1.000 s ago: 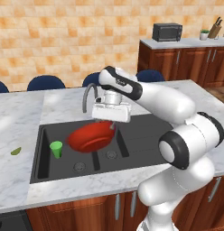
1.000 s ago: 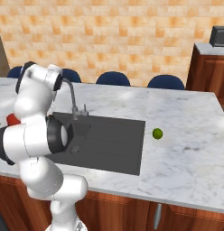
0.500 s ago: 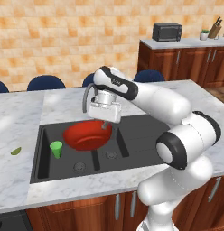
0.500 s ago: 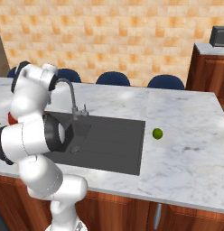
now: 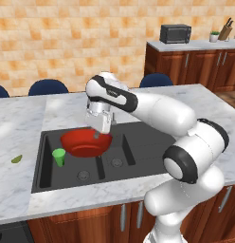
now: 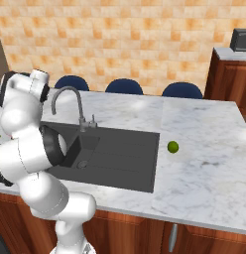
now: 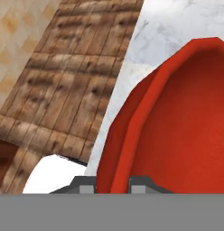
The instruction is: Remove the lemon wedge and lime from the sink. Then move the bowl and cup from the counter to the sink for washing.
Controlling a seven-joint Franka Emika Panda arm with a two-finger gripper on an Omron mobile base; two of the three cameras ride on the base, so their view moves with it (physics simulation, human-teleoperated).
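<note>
Hand view shows the tool (image 7: 113,189) pinching the red bowl's (image 5: 85,143) rim, carrying it over the sink (image 5: 138,142) beside the cup (image 5: 58,157) for washing.

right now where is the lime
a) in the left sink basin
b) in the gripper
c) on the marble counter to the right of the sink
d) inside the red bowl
c: the lime lies on the bare marble counter just past the right edge of the sink, while the gripper is closed on the rim of the bowl.

Bowl (image 5: 86,144) over the sink's (image 5: 138,163) left basin, cup (image 5: 58,157) inside beside it.
</note>
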